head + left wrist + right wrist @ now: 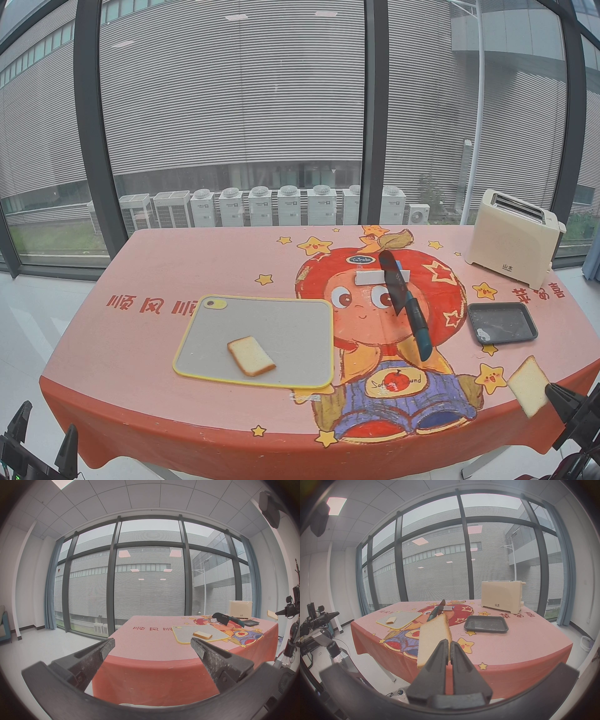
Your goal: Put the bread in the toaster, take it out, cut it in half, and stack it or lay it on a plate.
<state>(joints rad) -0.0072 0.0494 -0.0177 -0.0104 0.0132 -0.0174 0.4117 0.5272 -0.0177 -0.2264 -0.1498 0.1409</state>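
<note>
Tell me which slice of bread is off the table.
The slice clamped in the right gripper, held in the air; the other slice lies flat on the cutting board.

Toaster (512, 240) smooth cream plastic; tray (509, 323) dark, matt; tablecloth (156, 375) cloth.

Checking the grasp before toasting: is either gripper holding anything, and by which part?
The right gripper pinches a bread slice by one edge, the rest of it sticking out past the fingertips. The left gripper is open and empty.
</note>
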